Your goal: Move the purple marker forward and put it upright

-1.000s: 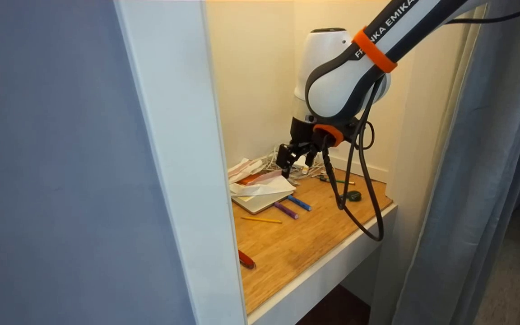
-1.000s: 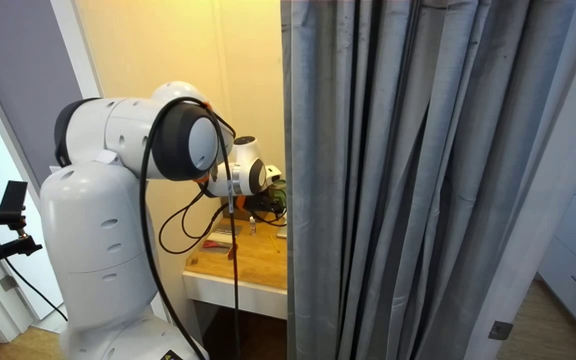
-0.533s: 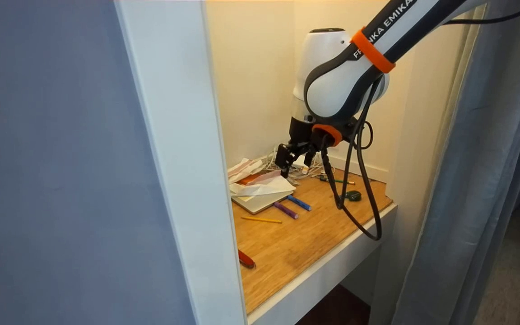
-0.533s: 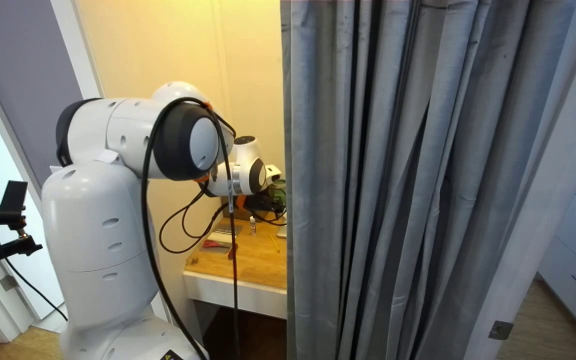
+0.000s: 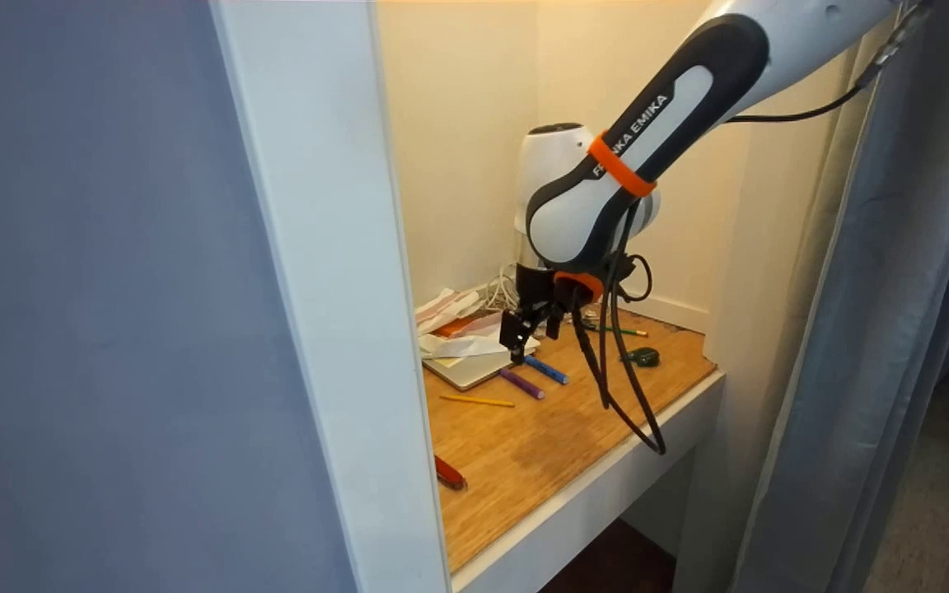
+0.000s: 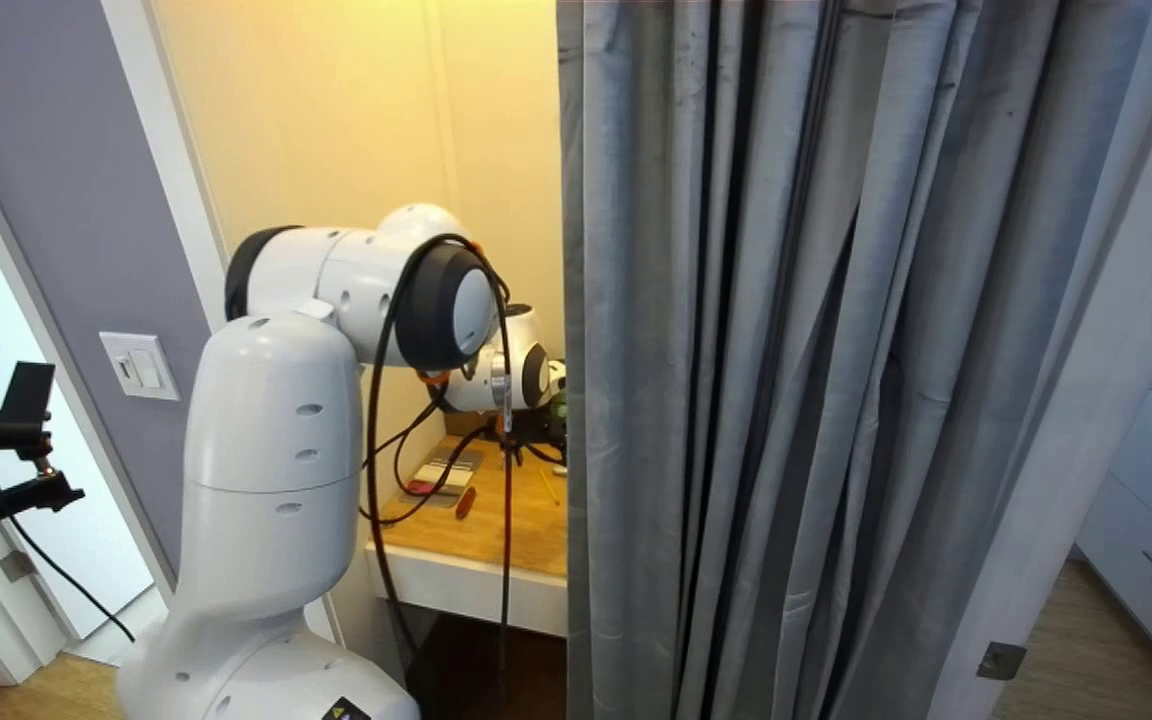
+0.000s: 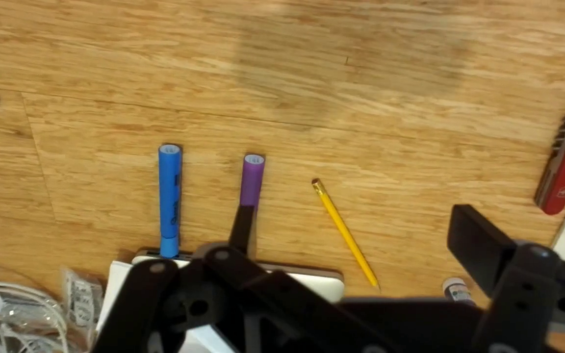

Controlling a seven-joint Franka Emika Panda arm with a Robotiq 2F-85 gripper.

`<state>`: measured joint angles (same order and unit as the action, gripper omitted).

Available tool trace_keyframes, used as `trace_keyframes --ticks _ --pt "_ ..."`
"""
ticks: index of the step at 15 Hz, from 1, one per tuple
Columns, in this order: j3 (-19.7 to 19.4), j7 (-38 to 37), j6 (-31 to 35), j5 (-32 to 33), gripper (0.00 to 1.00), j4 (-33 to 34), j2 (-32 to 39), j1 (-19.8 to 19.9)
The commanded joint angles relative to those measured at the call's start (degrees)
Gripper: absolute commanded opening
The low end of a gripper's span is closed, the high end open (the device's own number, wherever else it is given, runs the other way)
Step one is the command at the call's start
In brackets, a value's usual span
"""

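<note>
Lower than half a second ago, the end effector (image 7: 354, 218) hangs spread wide and should shift sideways before descending, so as to straddle squarely the purple marker (image 7: 252, 184), which lies flat on the counter (image 7: 400, 157) between blue marker (image 7: 169, 196) and pencil (image 7: 345, 233).

Orange-banded white arm (image 6: 281, 425), black jaws

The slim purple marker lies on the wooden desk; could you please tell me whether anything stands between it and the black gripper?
Nothing visible stands between the open black gripper and the slim purple marker. In the wrist view, a black finger hides its lower part; the blue cylindrical marker and yellow wooden pencil lie to either side.
</note>
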<state>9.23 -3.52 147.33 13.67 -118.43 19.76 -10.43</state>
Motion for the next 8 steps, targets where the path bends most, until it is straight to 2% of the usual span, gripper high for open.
trace_keyframes --ticks 1,3,8 --pt "-1.69 2.41 -4.63 1.48 1.00 10.78 9.34 -2.65" --pt "-3.45 2.54 -6.70 2.84 1.00 15.33 12.85 -3.90" --pt "-4.18 7.19 -8.72 1.19 1.00 25.33 20.28 -2.75"
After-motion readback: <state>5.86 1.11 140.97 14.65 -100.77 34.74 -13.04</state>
